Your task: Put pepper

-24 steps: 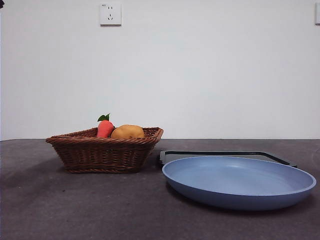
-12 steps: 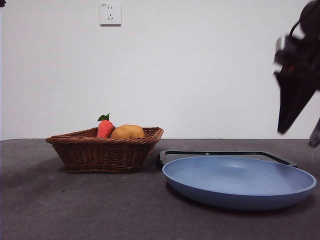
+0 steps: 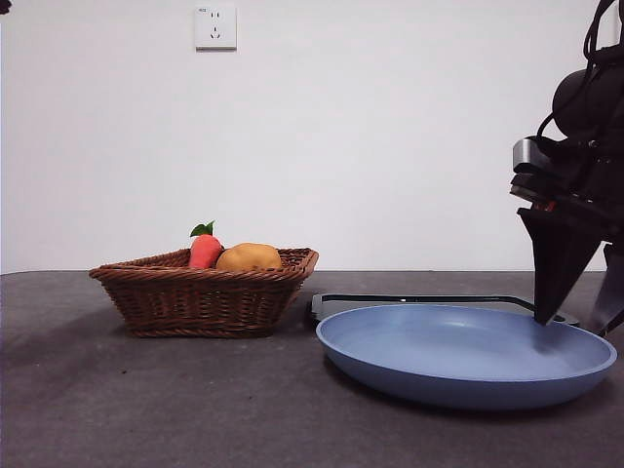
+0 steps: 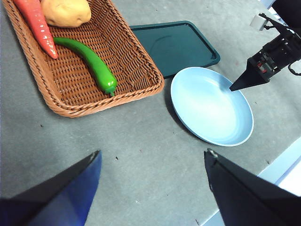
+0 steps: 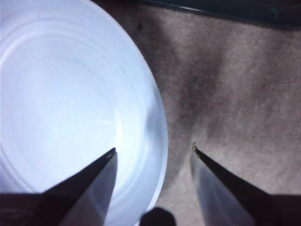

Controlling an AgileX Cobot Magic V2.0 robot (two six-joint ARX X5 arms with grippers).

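Your right claw [image 3: 577, 320] hangs released at the right edge of the front view, straddling the blue plate's [image 3: 429, 375] rim. Your left claw [image 4: 153, 157] is released too, high over the surface [image 4: 141, 155]. The pepper [image 4: 89, 61] lies in the wicker basket [image 4: 136, 70], upper left of the left wrist view.

Right claw [image 5: 154, 151] low, jaws apart, left claw [image 4: 153, 157] high, open

pepper [image 4: 88, 63] hidden behind basket [image 3: 200, 304] wall in front view, perhaps wholly
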